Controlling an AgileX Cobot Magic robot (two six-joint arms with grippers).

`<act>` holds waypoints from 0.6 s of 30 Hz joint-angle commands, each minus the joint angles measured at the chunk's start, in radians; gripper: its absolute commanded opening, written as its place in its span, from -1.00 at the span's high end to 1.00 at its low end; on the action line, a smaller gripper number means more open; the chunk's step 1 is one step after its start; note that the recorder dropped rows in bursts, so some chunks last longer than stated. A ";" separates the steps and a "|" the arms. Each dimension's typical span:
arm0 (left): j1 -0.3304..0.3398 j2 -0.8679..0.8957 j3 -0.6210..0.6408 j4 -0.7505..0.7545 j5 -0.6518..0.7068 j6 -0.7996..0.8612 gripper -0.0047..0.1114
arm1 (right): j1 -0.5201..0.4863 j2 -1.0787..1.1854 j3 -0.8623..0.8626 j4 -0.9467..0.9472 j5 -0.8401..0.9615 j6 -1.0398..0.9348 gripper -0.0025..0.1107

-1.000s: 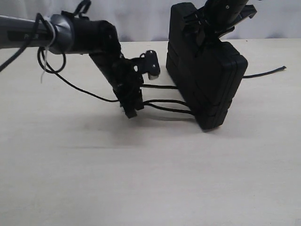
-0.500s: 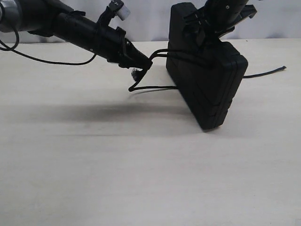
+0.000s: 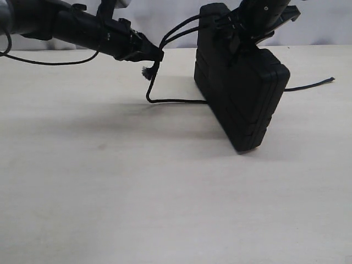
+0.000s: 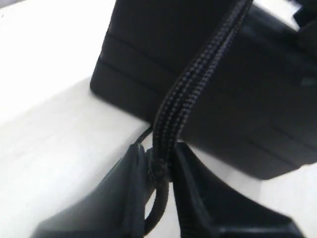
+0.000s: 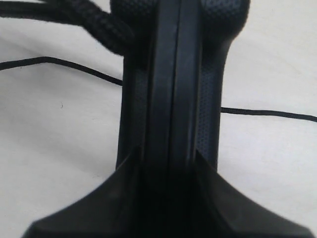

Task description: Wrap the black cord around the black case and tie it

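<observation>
**Two grips on, slip risk**

I am watching the left gripper (image 3: 156, 55) pinching the black cord (image 3: 177, 101) at ten o'clock of the black case (image 3: 242, 93). The right gripper (image 3: 250, 23) is clamping the case, which is tilting on the table (image 3: 110, 192). My judgement: over-pulling risks toppling it or shedding wraps.

black case (image 3: 245, 93): stands on edge on the counter (image 3: 165, 192), right of centre.
right end effector (image 3: 242, 33): reaches down from above and clamps the case's top edge.
left end effector (image 3: 158, 55): raised left of the case, pinching the black cord (image 3: 176, 100).
cord run: two strands rise from the pinch to the case's top. A frayed tuft (image 3: 147, 72) hangs just below the pinch. One strand drops and lies along the counter to the case.
cord tail: lies on the counter right of the case.
</observation>
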 commanded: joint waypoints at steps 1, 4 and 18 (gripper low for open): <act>-0.003 -0.004 0.003 0.058 0.037 -0.040 0.92 | 0.000 0.027 0.020 -0.011 0.041 -0.011 0.89; -0.009 -0.004 0.003 0.066 0.104 -0.040 0.92 | 0.000 0.027 0.020 -0.011 0.041 -0.011 0.89; -0.056 0.003 0.003 0.138 0.066 -0.206 0.92 | 0.000 0.027 0.020 0.028 0.041 -0.017 0.89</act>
